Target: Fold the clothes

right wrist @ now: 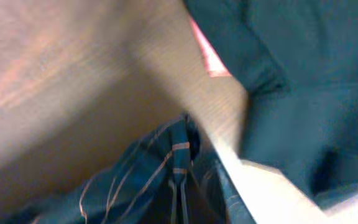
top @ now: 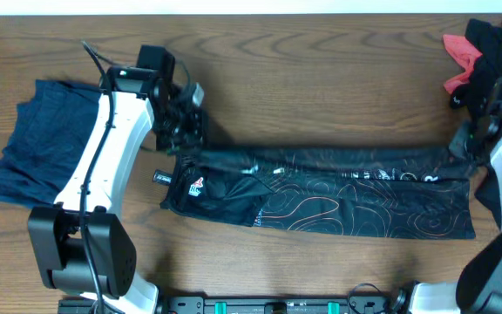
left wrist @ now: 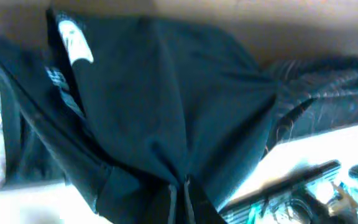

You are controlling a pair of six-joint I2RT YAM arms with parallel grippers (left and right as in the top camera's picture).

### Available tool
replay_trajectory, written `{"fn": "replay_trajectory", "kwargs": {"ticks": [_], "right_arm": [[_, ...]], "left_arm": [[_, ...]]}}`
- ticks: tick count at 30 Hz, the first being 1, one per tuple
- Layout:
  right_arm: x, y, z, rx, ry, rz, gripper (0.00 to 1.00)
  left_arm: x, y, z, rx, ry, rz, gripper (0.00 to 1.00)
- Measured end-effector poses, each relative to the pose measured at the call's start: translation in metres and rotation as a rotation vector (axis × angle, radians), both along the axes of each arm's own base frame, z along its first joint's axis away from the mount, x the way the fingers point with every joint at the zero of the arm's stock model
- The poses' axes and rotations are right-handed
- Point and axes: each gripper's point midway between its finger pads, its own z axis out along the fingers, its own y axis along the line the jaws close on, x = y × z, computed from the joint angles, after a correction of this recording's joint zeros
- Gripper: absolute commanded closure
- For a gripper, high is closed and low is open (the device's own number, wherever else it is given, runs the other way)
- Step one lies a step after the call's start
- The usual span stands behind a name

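Black jersey [top: 338, 205] cloth, traced with pale contour lines, lies in a long band across the wooden table [top: 321, 78], with its upper edge taut between the two arms. A small red and white logo [top: 197, 185] shows near its left end.

The left claw [top: 184, 139] sits at the band's upper left corner and is closed on the fabric. In the left wrist view the cloth gathers to a tight pinch at bottom centre, and a white label [left wrist: 73, 43] shows near the top left.

The right claw [top: 467, 146] is at the upper right corner, likewise clamped on the jersey's edge. Its wrist view shows cloth with orange lines bunched into the fingers at the bottom.

A navy garment [top: 37, 144] lies flat at the far left of the table, partly under the left arm and apart from the jersey. A black and coral garment [top: 478, 44] is heaped in the top right corner, just behind the right arm.
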Motion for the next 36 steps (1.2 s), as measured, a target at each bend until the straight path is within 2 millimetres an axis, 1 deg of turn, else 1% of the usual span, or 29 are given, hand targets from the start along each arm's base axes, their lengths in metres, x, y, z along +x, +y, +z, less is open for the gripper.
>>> {"fn": "replay_trajectory", "kwargs": {"ticks": [2, 4, 10, 14, 16, 17, 19, 20, 21, 23, 26, 29, 31, 32, 34, 36], "right_arm": [[-0.016, 0.001, -0.004, -0.001, 0.071, -0.010, 0.99], [-0.026, -0.001, -0.007, -0.008, 0.113, -0.033, 0.99], [-0.041, -0.011, -0.008, -0.026, 0.149, -0.092, 0.98], [-0.047, -0.010, -0.008, -0.017, 0.173, -0.102, 0.90], [-0.053, -0.008, -0.009, -0.009, 0.197, -0.107, 0.84], [-0.056, -0.007, -0.009, -0.006, 0.209, -0.107, 0.83], [-0.062, -0.004, -0.010, 0.004, 0.236, -0.107, 0.82], [-0.065, -0.003, -0.010, 0.007, 0.247, -0.106, 0.82], [-0.067, -0.003, -0.010, 0.009, 0.256, -0.106, 0.82], [-0.069, -0.002, -0.010, 0.012, 0.267, -0.105, 0.82], [-0.074, 0.001, -0.011, 0.026, 0.285, -0.103, 0.82], [-0.077, 0.008, -0.012, 0.064, 0.297, -0.099, 0.81], [-0.076, 0.015, -0.014, 0.100, 0.290, -0.094, 0.80], [-0.075, 0.016, -0.015, 0.112, 0.285, -0.092, 0.76], [-0.073, 0.019, -0.018, 0.129, 0.272, -0.094, 0.64], [-0.073, 0.022, -0.023, 0.142, 0.266, -0.095, 0.53]], "left_arm": [[-0.013, 0.002, -0.001, 0.007, 0.055, -0.009, 0.94], [-0.023, 0.003, -0.001, 0.013, 0.095, -0.020, 0.94], [-0.045, 0.009, -0.008, 0.038, 0.182, -0.031, 0.94], [-0.056, 0.010, -0.016, 0.047, 0.224, -0.036, 0.94], [-0.063, 0.011, -0.022, 0.051, 0.252, -0.039, 0.94], [-0.067, 0.011, -0.024, 0.053, 0.266, -0.042, 0.92], [-0.074, 0.011, -0.029, 0.059, 0.290, -0.051, 0.78], [-0.076, 0.011, -0.030, 0.061, 0.298, -0.056, 0.66], [-0.078, 0.011, -0.031, 0.062, 0.303, -0.060, 0.62], [-0.082, 0.011, -0.032, 0.065, 0.318, -0.059, 0.60], [-0.085, 0.011, -0.031, 0.068, 0.330, -0.063, 0.60], [-0.090, 0.011, -0.029, 0.070, 0.351, -0.073, 0.60], [-0.089, 0.009, -0.030, 0.069, 0.339, -0.081, 0.60], [-0.085, 0.008, -0.031, 0.067, 0.321, -0.084, 0.60], [-0.074, 0.006, -0.035, 0.061, 0.270, -0.087, 0.60], [-0.064, 0.004, -0.038, 0.055, 0.222, -0.089, 0.58]]}}
